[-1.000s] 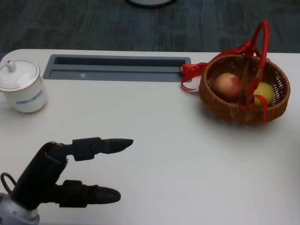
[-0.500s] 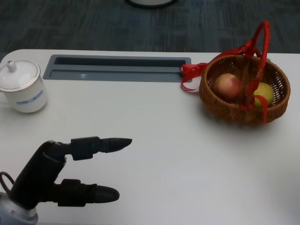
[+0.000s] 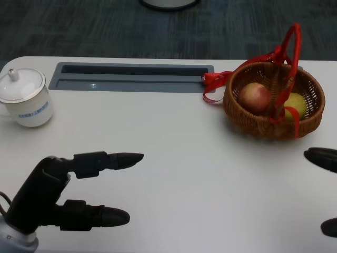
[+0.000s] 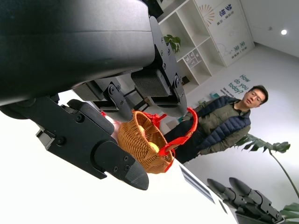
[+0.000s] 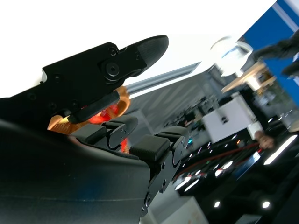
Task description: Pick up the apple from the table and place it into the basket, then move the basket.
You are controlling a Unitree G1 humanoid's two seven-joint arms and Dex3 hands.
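The apple (image 3: 255, 97) is lying inside the basket (image 3: 253, 124); the right hand (image 3: 322, 159) (only 2 fingertips showing, holding nothing) is moving just beside the basket, while the left hand (image 3: 50, 197), fingers spread and empty, is hovering well apart from it.

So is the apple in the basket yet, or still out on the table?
In. The head view shows the apple sitting inside the basket, beside a yellow fruit. Neither hand touches it.
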